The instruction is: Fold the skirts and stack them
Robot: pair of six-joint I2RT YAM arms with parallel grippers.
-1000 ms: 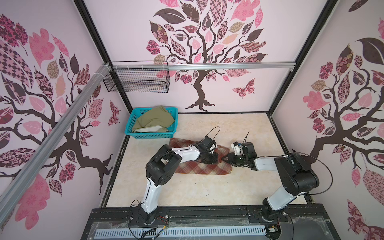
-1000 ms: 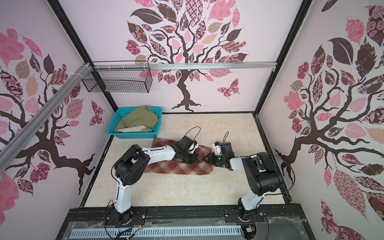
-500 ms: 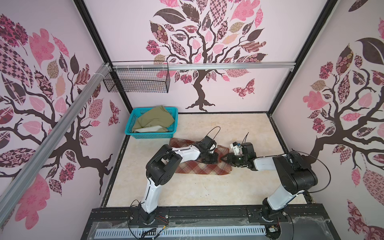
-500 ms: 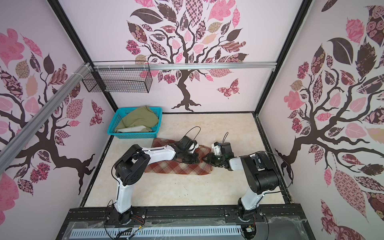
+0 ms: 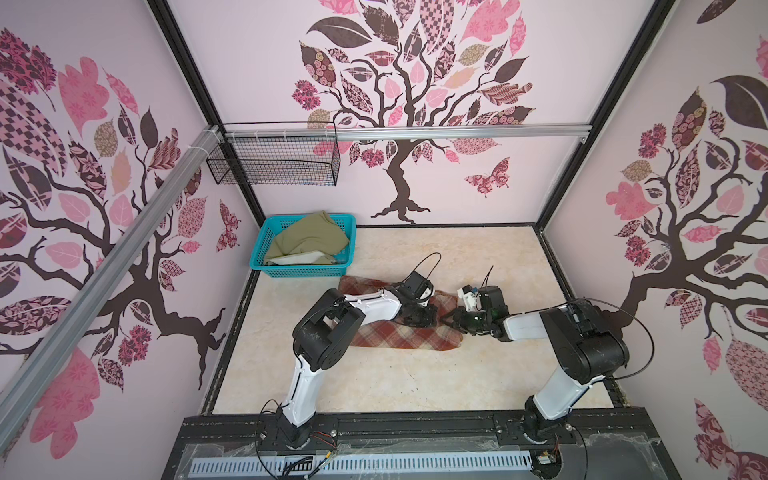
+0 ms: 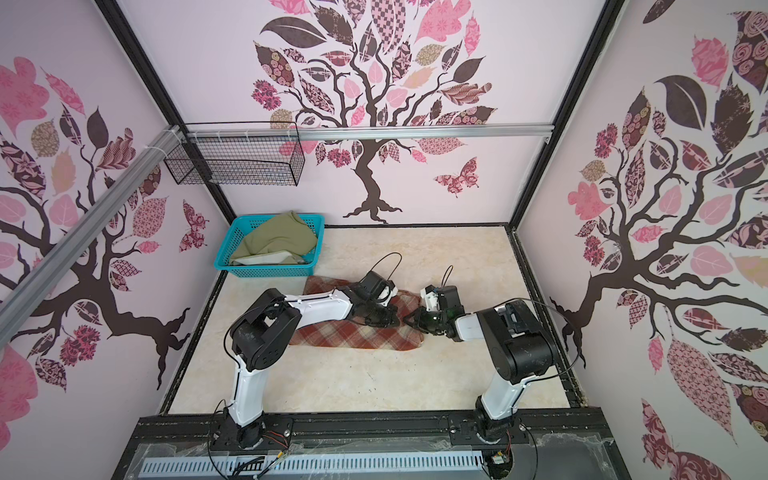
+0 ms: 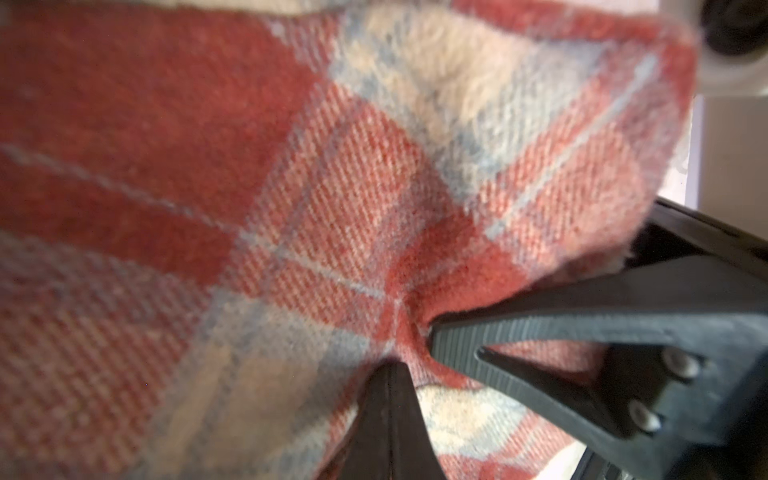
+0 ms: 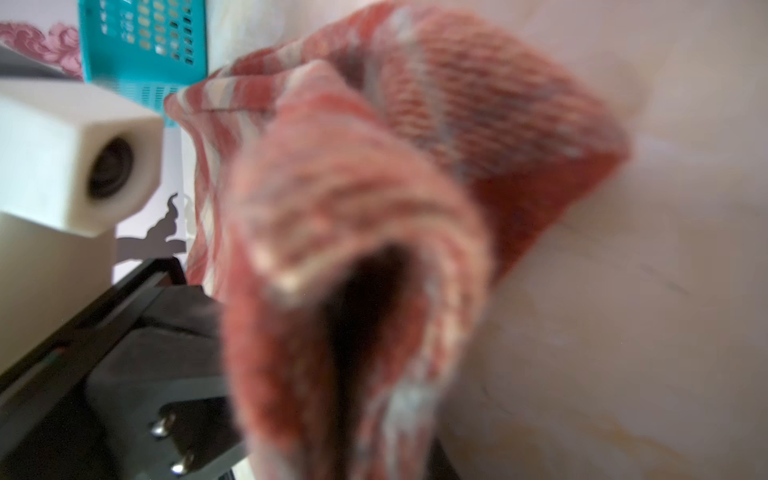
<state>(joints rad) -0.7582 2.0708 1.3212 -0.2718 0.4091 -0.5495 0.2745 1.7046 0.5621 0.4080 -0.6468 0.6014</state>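
Plaid skirt (image 5: pixel 399 336) lies just in front of turquoise basket (image 5: pixel 299 272); olive skirt (image 5: pixel 307 241) sits inside it. Left gripper (image 7: pixel 409 349) pinches a mid-cloth fold of the plaid; right gripper (image 5: pixel 451 320) is clamped on the plaid's end farthest from the basket.

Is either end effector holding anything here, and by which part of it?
Both grip the plaid skirt. The left end effector pinches a raised fold on its upper face; the right end effector is shut on its edge nearest that arm.

Pink walls (image 5: pixel 249 62), tree decals (image 5: pixel 400 183), cream marbled floor (image 5: pixel 415 382), black wire basket (image 5: pixel 282 166), aluminium rail (image 5: pixel 478 134)
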